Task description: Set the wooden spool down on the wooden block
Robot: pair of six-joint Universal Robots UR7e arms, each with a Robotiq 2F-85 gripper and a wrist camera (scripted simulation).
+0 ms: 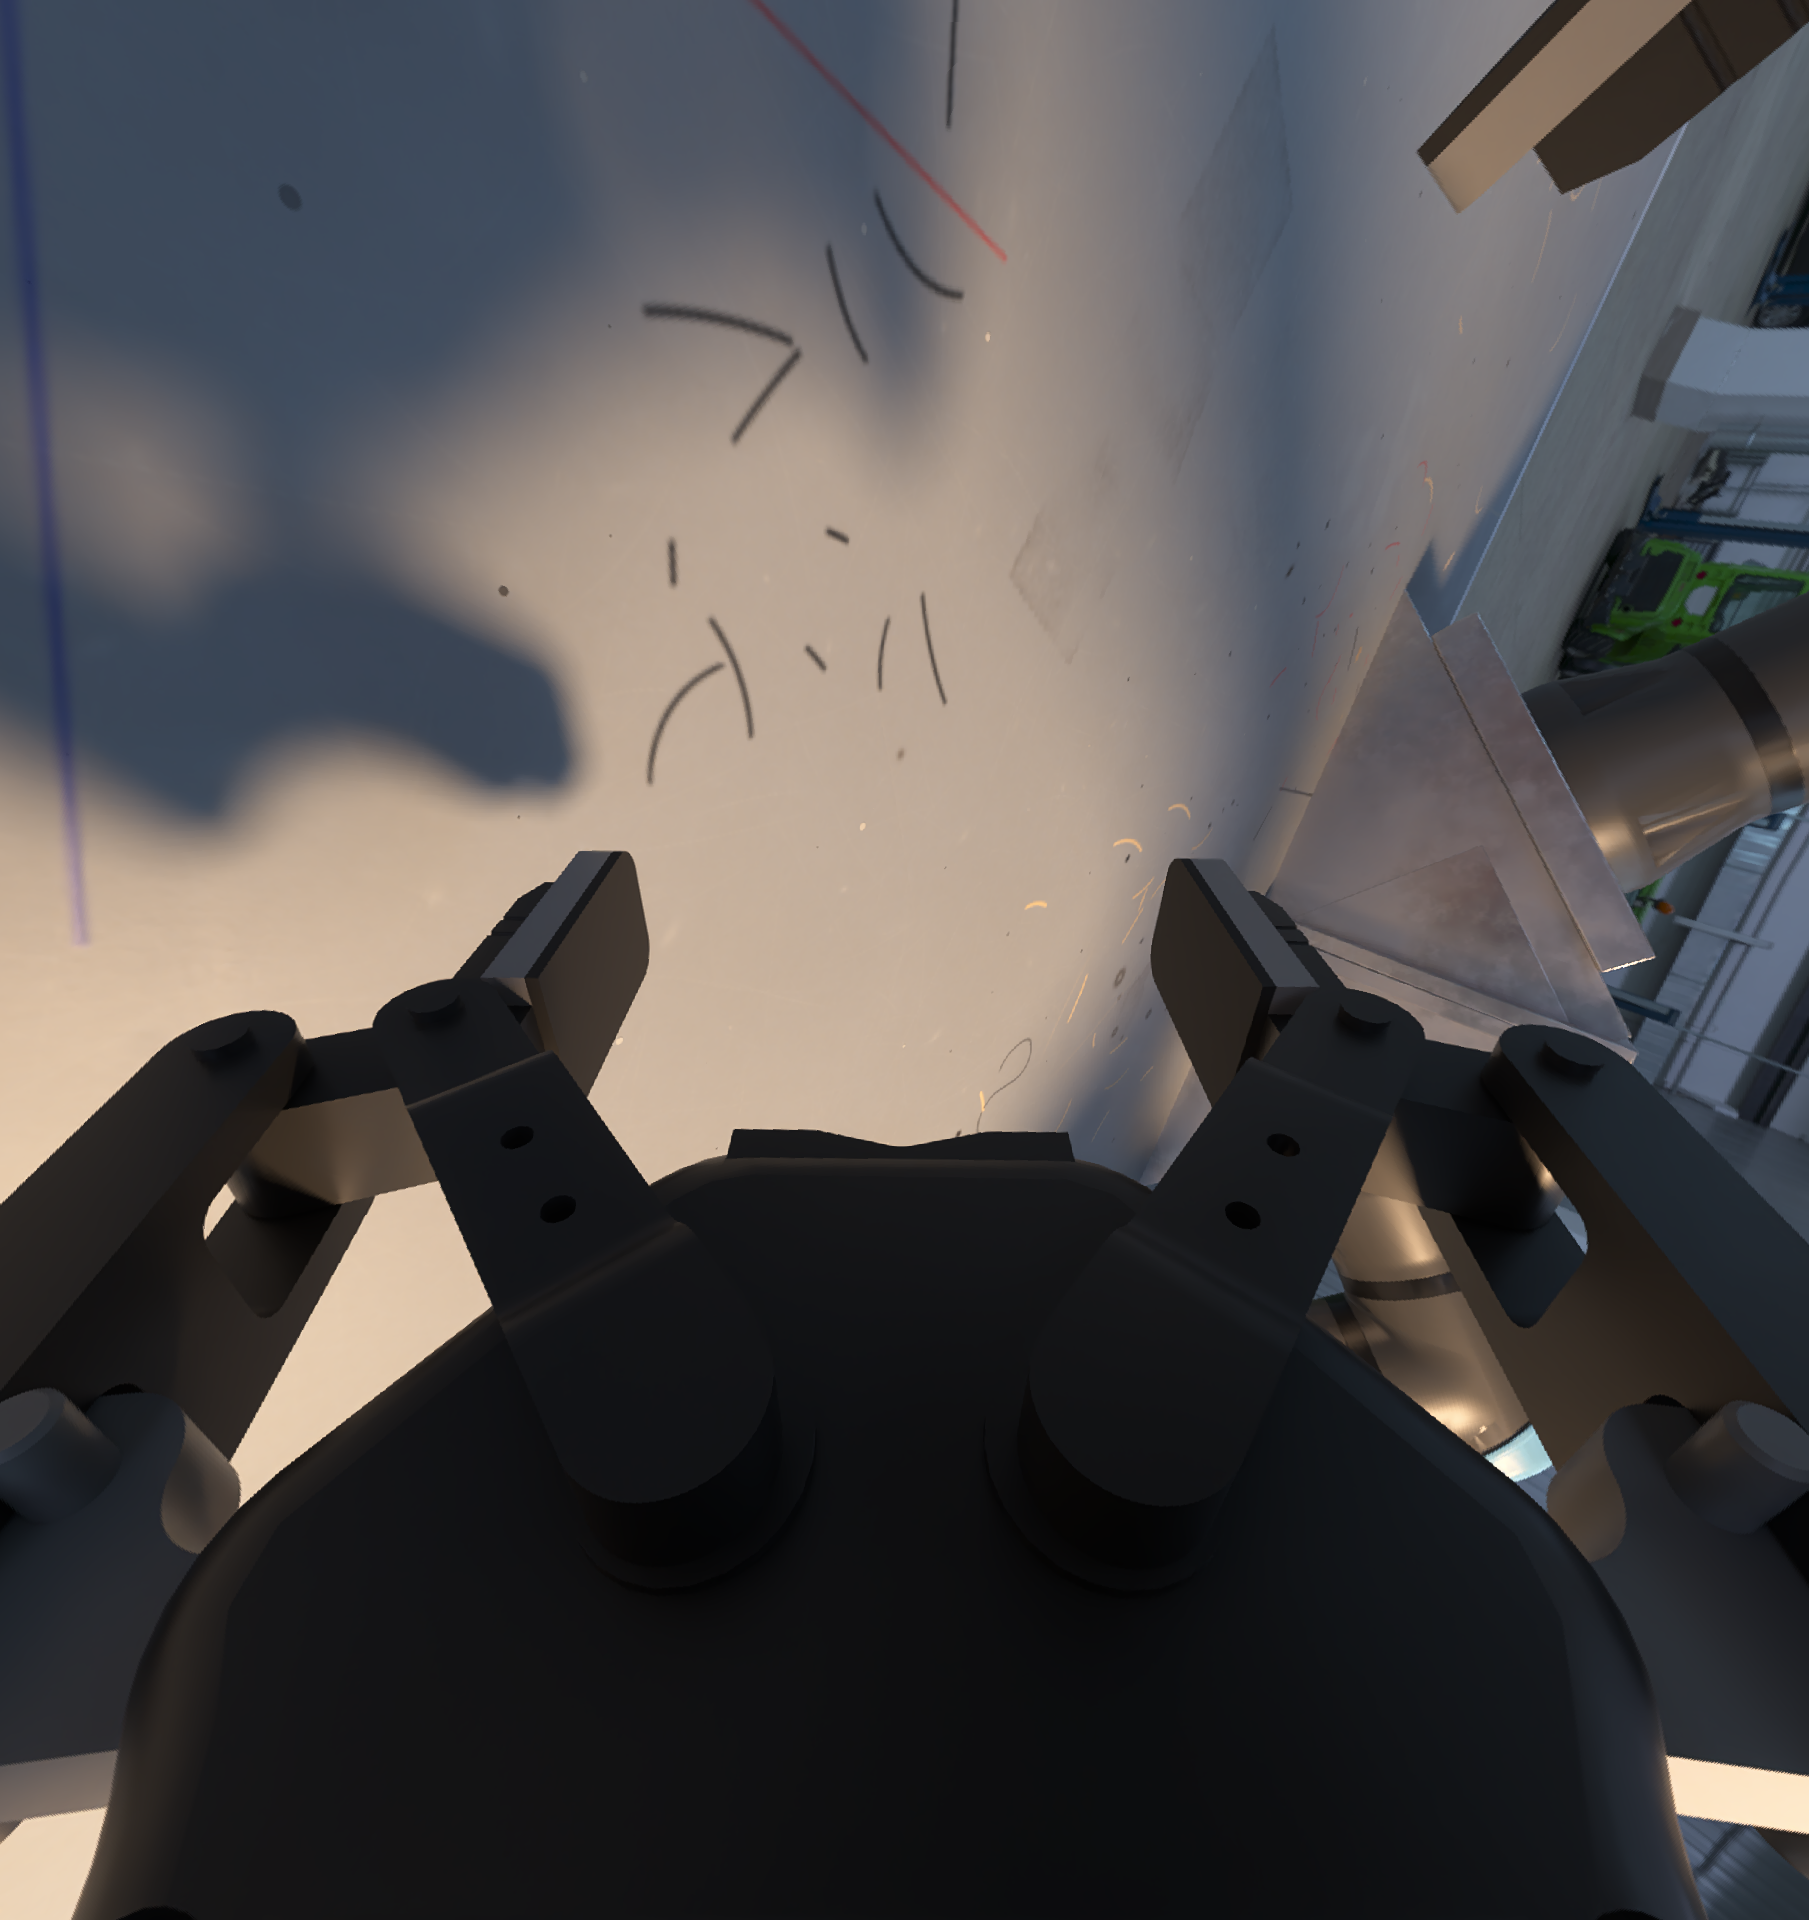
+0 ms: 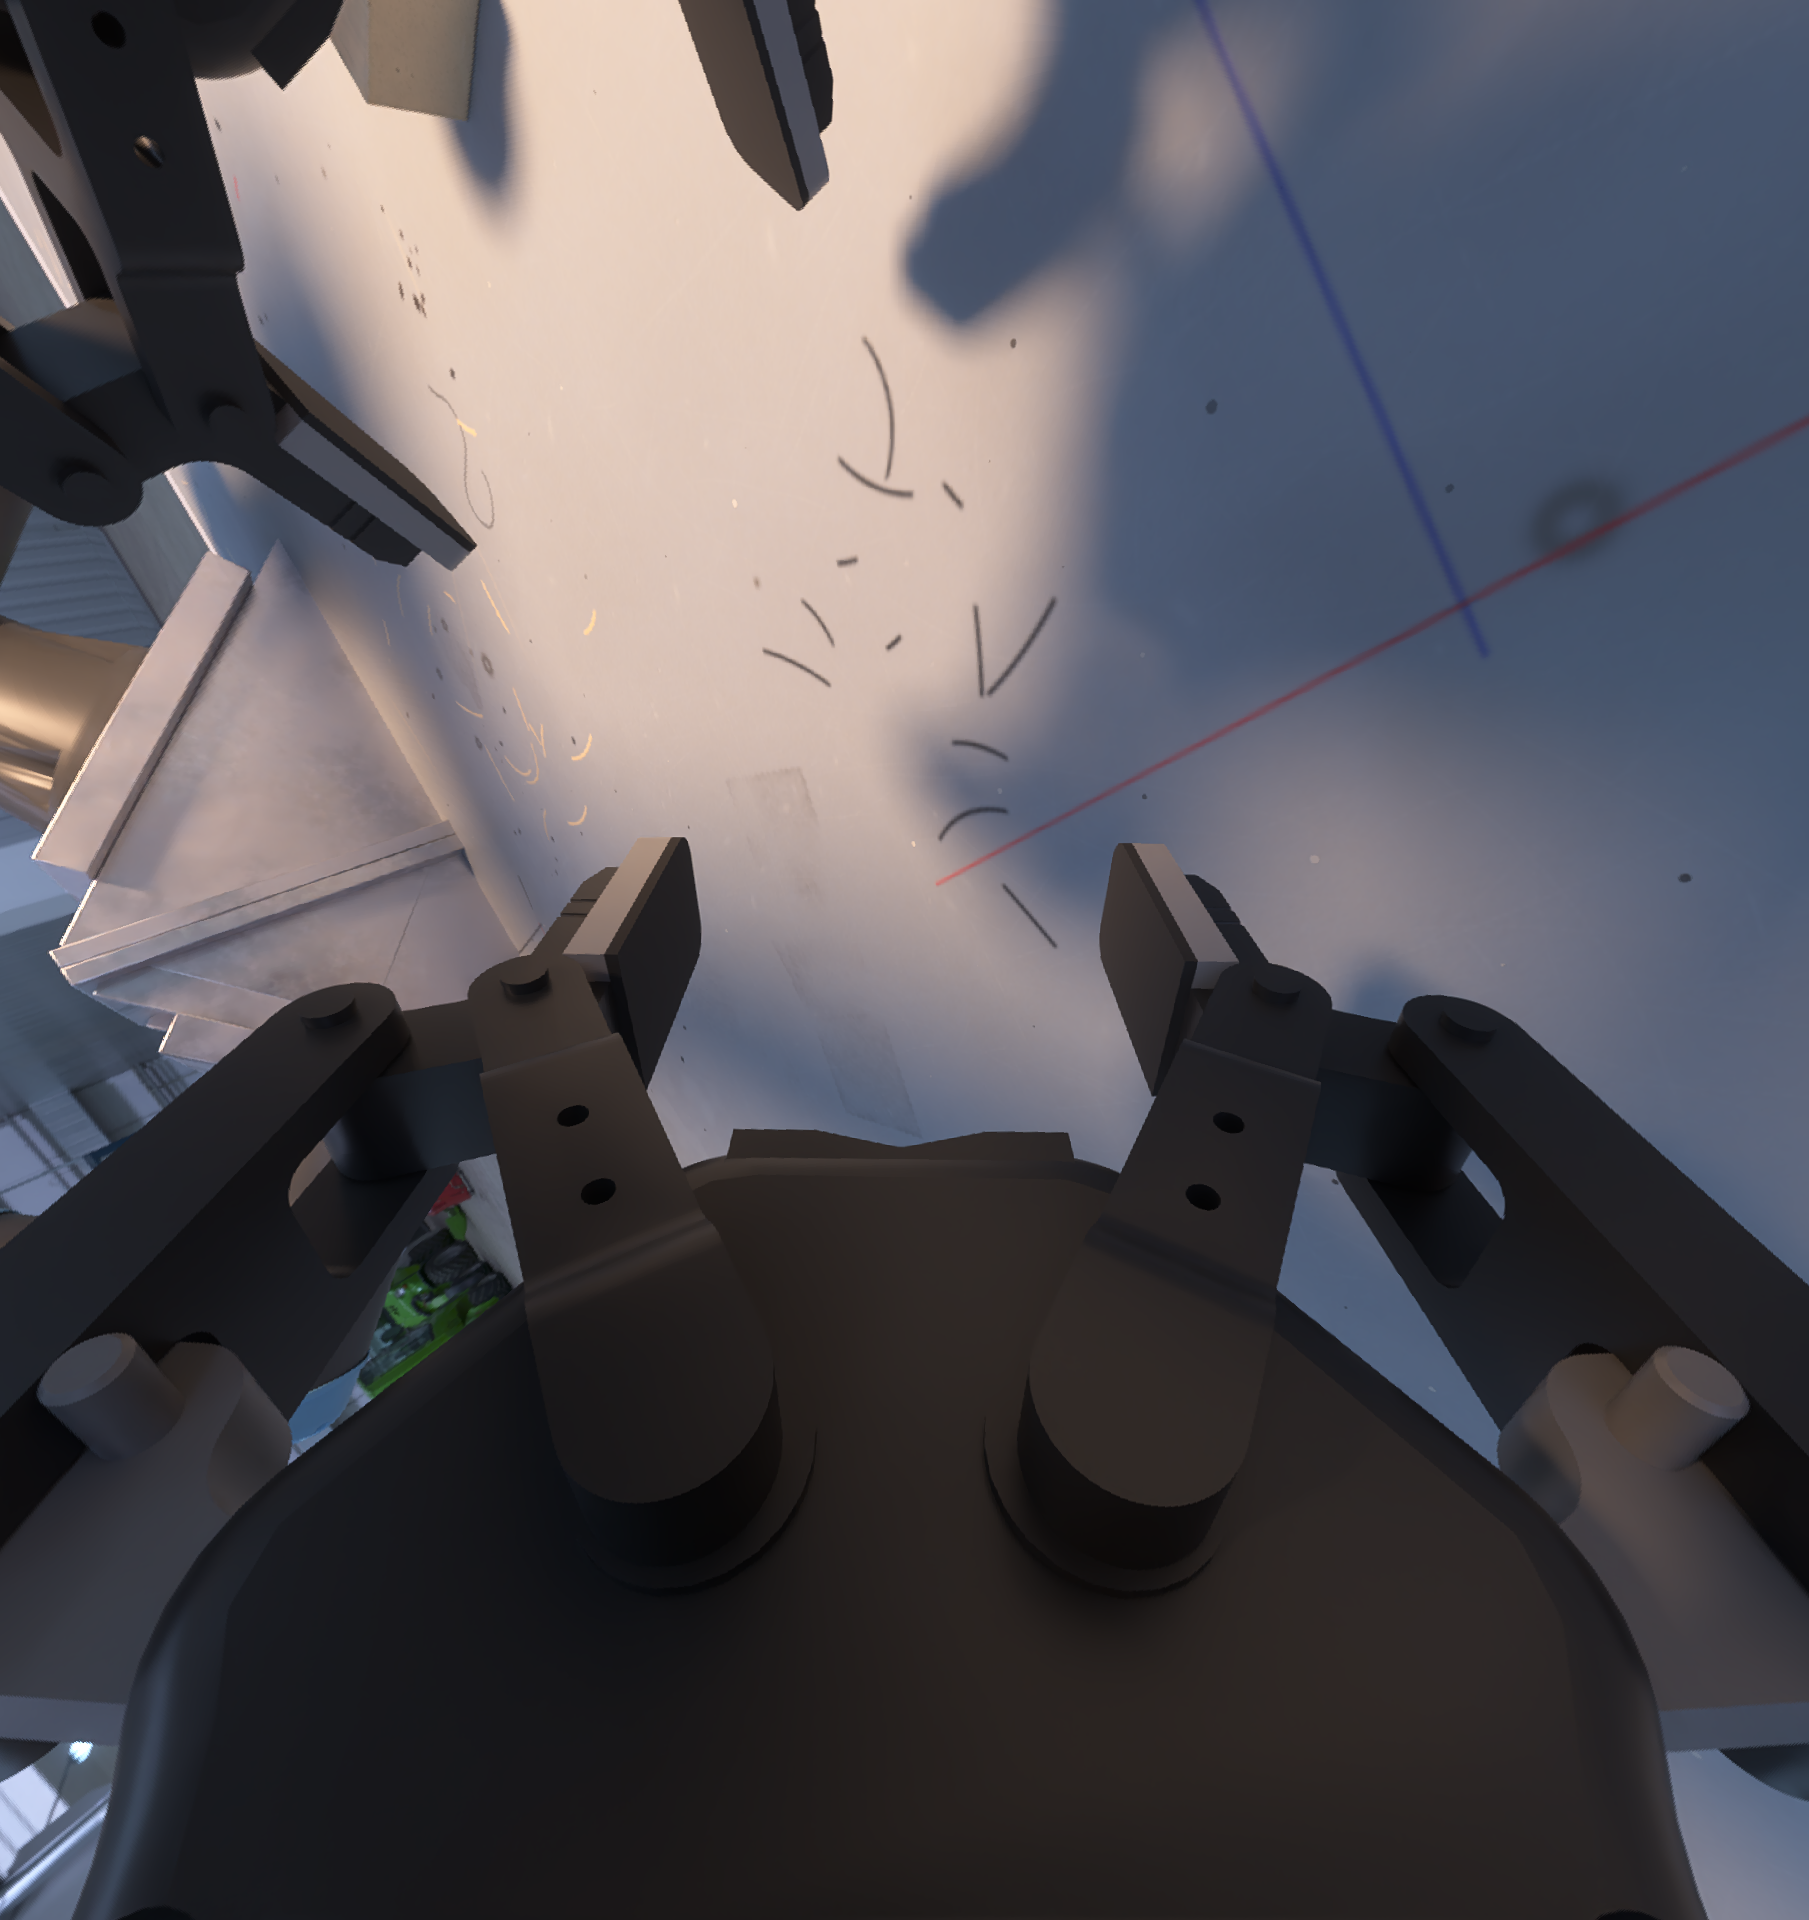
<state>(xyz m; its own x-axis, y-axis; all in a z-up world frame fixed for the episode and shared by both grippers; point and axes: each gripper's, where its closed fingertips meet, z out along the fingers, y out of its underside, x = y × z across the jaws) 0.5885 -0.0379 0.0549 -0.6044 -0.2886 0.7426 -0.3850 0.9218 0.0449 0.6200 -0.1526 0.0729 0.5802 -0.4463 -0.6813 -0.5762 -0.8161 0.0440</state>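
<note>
- The left pincer [image 1: 898, 940] is matte black: a domed housing, two round knuckles, jointed linkage bars with round pin heads.
- Each finger link carries two small holes; flat dark pads [image 1: 593, 940] have grey backing.
- The right pincer [image 2: 900, 935] looks identical.
- Beside the left pincer, a silver-grey arm tube [image 1: 1700, 727] bears a dark band.

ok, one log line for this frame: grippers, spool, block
left gripper: open, empty | right gripper: open, empty | wooden spool: not in view | wooden block: table's far edge, untouched
</note>
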